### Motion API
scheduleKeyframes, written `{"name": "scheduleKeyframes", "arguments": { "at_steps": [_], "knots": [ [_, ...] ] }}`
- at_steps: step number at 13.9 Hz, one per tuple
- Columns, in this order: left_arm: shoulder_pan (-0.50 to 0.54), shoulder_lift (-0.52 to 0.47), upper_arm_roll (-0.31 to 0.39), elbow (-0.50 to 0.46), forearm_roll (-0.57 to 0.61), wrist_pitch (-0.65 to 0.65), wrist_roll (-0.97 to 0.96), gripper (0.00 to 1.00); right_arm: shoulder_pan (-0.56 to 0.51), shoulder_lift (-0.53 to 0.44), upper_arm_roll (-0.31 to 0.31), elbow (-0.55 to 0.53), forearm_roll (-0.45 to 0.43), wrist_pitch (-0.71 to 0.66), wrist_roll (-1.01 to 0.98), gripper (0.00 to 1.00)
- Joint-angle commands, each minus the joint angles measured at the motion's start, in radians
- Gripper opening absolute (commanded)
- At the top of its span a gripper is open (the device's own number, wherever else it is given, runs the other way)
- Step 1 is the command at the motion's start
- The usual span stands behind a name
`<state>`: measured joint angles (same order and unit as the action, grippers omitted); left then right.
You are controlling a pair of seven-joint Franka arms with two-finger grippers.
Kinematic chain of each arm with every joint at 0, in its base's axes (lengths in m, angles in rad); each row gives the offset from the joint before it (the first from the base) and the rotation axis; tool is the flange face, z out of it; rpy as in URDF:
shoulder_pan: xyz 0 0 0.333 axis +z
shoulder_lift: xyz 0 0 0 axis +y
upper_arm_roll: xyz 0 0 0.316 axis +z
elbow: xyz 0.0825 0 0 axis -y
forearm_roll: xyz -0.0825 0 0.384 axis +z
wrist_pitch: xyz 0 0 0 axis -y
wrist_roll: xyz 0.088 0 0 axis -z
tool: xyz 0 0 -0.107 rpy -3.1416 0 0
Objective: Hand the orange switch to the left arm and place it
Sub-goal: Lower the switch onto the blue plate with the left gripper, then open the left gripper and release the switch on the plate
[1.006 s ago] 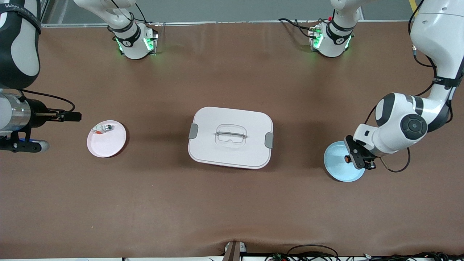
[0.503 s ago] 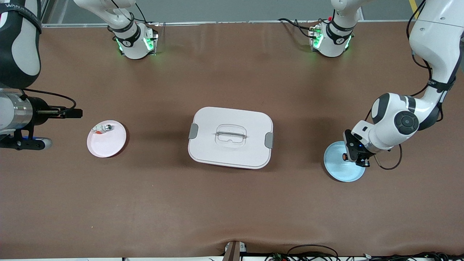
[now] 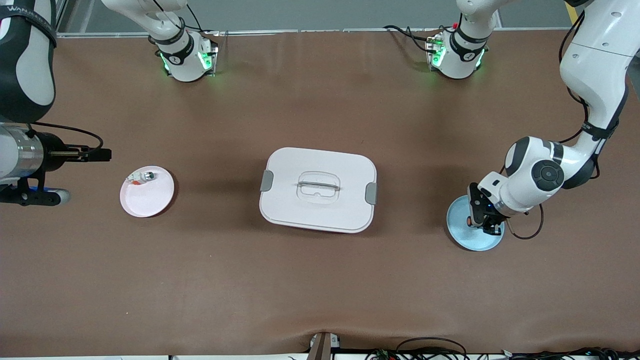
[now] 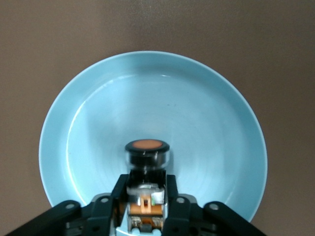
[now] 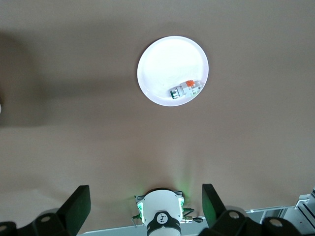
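Brown table [image 3: 310,280]: box [image 3: 318,189] between two plates.

- "WAN…", white letters cut off by the picture's edge, on a black strap [image 3: 30,22] around the right arm [image 3: 25,65].
- Nothing else can be read.

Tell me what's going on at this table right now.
The left gripper is down over the blue plate, its fingers around the orange switch. The right gripper waits open, up over the table near the pink plate, which holds a small silver-and-white part. The white box sits between the plates.
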<state>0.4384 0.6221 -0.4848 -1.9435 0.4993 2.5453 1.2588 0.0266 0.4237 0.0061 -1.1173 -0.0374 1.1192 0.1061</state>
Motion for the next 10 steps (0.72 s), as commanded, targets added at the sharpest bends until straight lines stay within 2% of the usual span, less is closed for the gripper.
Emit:
{"name": "scheduleKeyframes", "arguments": {
  "at_steps": [1, 6, 10],
  "knots": [
    [0.011, 0.005, -0.009, 0.014, 0.015, 0.003, -0.005, 1.0, -0.014, -0.02, 0.014, -0.01, -0.021, -0.007, -0.005, 1.0],
    [0.016, -0.044, -0.014, 0.026, -0.033, -0.023, -0.136, 1.0, -0.089, -0.069, 0.015, -0.007, 0.079, -0.004, -0.023, 1.0],
    [0.014, -0.105, -0.015, 0.098, -0.27, -0.146, -0.183, 1.0, -0.091, -0.14, 0.011, -0.007, 0.063, -0.005, -0.02, 1.0]
  ]
}}
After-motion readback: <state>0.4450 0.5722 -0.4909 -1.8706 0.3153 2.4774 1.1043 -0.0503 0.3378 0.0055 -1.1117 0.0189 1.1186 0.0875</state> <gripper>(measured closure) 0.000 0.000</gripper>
